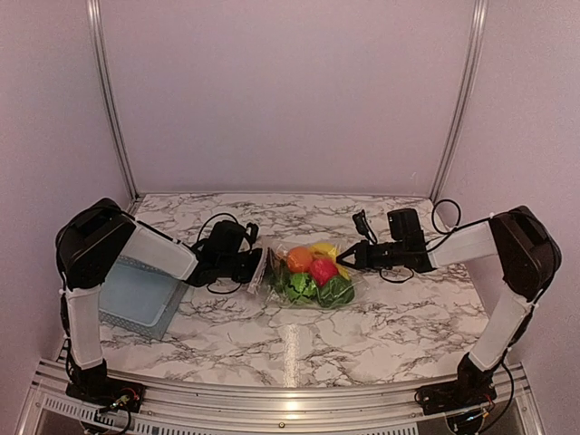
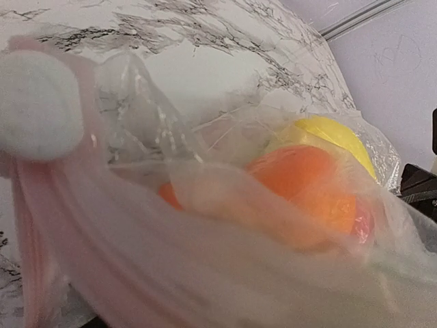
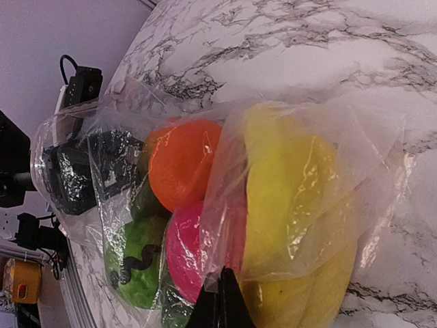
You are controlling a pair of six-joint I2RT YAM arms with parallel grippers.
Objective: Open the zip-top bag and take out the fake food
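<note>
The zip-top bag (image 1: 313, 274) lies mid-table, between both grippers. Inside it are the orange ball (image 1: 299, 258), the yellow banana (image 1: 324, 248), the red fruit (image 1: 323, 270) and two green vegetables (image 1: 304, 286). My left gripper (image 1: 260, 268) is at the bag's left edge, partly open at the zip strip (image 2: 41, 225). The plastic covers its wrist view and hides its fingers. My right gripper (image 3: 222, 281) is shut on a fold of the bag (image 3: 232, 225) between the red fruit (image 3: 188, 253) and the banana (image 3: 293, 205).
A light blue basket (image 1: 136, 294) lies at the left, under my left arm. Cables loop on the marble table (image 1: 299, 340) by both wrists. Walls close in the back and both sides.
</note>
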